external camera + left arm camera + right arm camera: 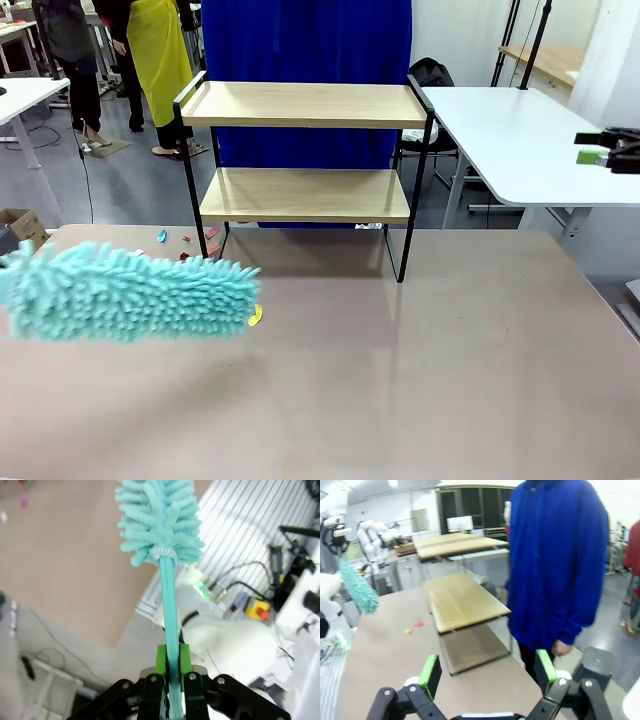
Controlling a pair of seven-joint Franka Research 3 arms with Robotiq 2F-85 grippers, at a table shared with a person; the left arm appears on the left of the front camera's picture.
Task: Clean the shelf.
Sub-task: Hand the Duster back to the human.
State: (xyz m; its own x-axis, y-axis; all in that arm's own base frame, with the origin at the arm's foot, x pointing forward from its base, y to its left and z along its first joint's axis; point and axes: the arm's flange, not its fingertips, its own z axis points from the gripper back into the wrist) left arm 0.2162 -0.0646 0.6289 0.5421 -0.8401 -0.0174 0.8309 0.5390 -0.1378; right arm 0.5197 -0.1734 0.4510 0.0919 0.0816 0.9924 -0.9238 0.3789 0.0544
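Big fluffy teal duster (pixel 125 292) right up front, hovering over the left side of the table (pixel 400 380).

The left gripper (pixel 171 667) has its green fingers (pixel 160 660) clamped tight on the duster's thin teal handle (pixel 170 605), fluffy head pointing away from the wrist. The right gripper (pixel 485 672) is way off to the right, fingers spread wide with nothing between them; in the front view you just catch it (pixel 612 150) poking in at the right edge. The shelf (pixel 305 150) sits at the far side of the table, 2 light wooden boards in a thin black frame, both boards look bare. A few small colourful scraps (pixel 185 240) lie on the table near its left legs, plus a yellow bit (pixel 255 316) by the duster's tip. A person in a blue hoodie (pixel 555 560) stands right behind the shelf.
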